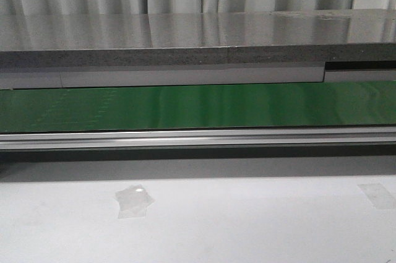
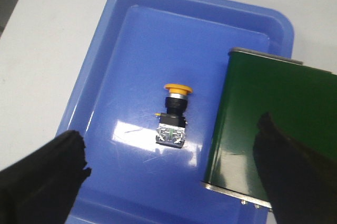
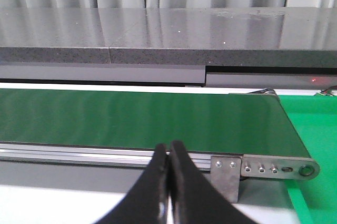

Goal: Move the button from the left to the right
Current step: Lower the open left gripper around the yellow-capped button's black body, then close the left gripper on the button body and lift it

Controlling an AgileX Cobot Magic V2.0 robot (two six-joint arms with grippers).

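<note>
The button point(image 2: 174, 114) lies on its side in a blue tray point(image 2: 100, 76), its yellow-orange head pointing away from the black body with greenish marks. My left gripper point(image 2: 171, 153) hangs above it, open wide; one black finger point(image 2: 42, 176) shows on one side and the other finger point(image 2: 297, 166) over the green belt end. The button sits between them, a little beyond the tips. My right gripper point(image 3: 168, 147) is shut and empty, its tips before the conveyor's aluminium rail. Neither gripper nor the button shows in the front view.
A green conveyor belt point(image 1: 198, 105) runs across the front view behind an aluminium rail point(image 1: 198, 137). Its end point(image 2: 263, 129) overlaps the tray's edge in the left wrist view. The belt's other end point(image 3: 274, 168) has a bolted bracket. Clear tape patches point(image 1: 133, 201) lie on the white table.
</note>
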